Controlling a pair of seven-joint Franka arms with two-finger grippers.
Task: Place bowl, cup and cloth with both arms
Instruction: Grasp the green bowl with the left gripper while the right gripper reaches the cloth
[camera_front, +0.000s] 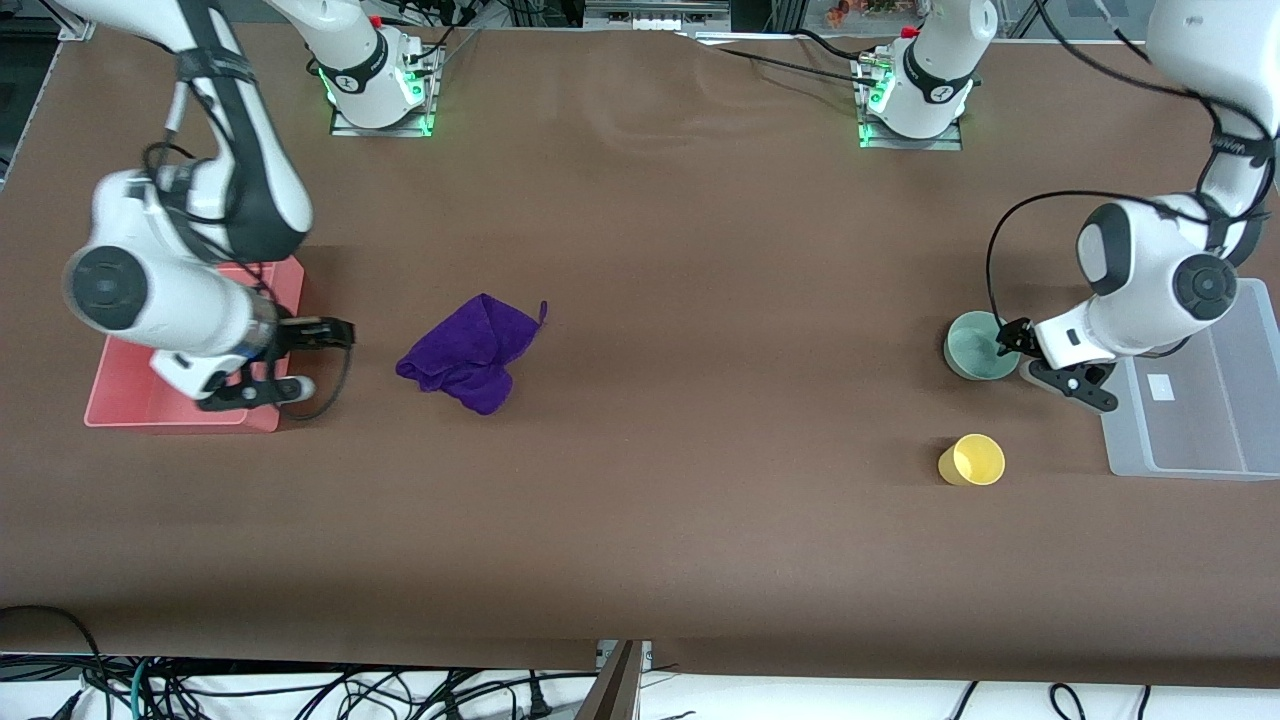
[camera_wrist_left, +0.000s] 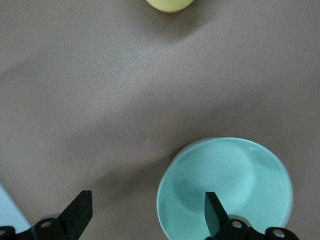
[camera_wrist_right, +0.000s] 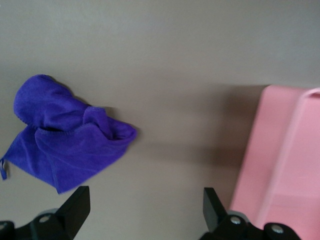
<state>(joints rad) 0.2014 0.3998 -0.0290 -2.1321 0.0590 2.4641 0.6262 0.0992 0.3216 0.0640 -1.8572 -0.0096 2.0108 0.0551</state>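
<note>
The mint-green bowl (camera_front: 975, 345) stands upright toward the left arm's end of the table. My left gripper (camera_front: 1052, 368) hangs low over it and is open and empty. In the left wrist view one fingertip (camera_wrist_left: 212, 210) is over the inside of the bowl (camera_wrist_left: 240, 185) and the other is over bare table; the gripper (camera_wrist_left: 148, 212) straddles the bowl's rim. The yellow cup (camera_front: 971, 460) stands nearer the front camera than the bowl, and its edge shows in the left wrist view (camera_wrist_left: 170, 4). The purple cloth (camera_front: 470, 352) lies crumpled toward the right arm's end. My right gripper (camera_front: 310, 360) is open and empty, between the cloth (camera_wrist_right: 60, 140) and a pink tray; it shows in its wrist view (camera_wrist_right: 145, 207).
A pink tray (camera_front: 120, 395) sits at the right arm's end of the table, partly under that arm; its rim shows in the right wrist view (camera_wrist_right: 285, 165). A clear plastic bin (camera_front: 1200, 400) sits at the left arm's end, beside the bowl.
</note>
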